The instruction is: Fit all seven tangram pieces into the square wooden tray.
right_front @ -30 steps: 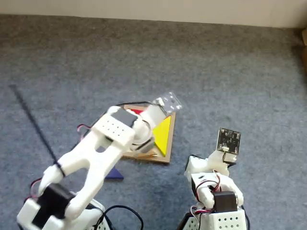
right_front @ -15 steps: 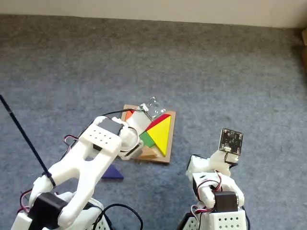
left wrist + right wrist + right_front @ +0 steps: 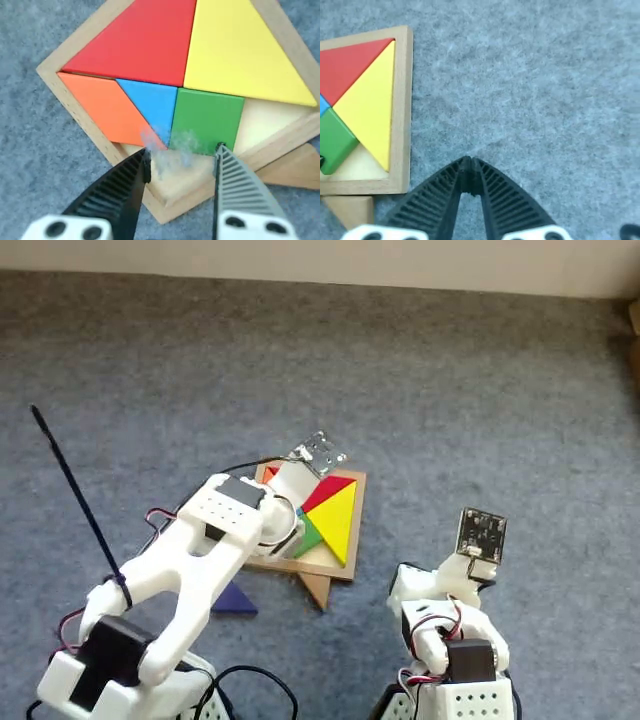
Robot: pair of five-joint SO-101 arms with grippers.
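Going by how things lie, this is the late filling stage: five pieces are seated, two are still out, and nothing is being carried.

Biggest first. One square wooden tray (image 3: 402,100) sits on the grey carpet (image 3: 450,390). Inside it are two large triangles, red (image 3: 140,40) and yellow (image 3: 240,50), sharing an edge. Then comes one orange parallelogram (image 3: 107,107), one green square (image 3: 207,120), and one small light-blue triangle (image 3: 152,102) wedged between those two. I count two bare gaps: one at the tray corner below the green square and one between the green square and the yellow triangle.

There are two loose pieces. A plain wooden triangle (image 3: 318,588) lies right up against the outside of the rim, and a dark blue triangle (image 3: 235,602) lies on the carpet partly under the left arm.

There are two grippers. The left gripper (image 3: 182,152) hangs over the corner gap with its fingers spread wide and empty. The right gripper (image 3: 470,175) is pinched closed on nothing, over bare carpet beside the tray.

Next move, I'd guess, is for the left one to go for a loose triangle. The wooden one looks awkward because the rim leaves little finger room on that side. Either piece probably needs turning to match its gap.
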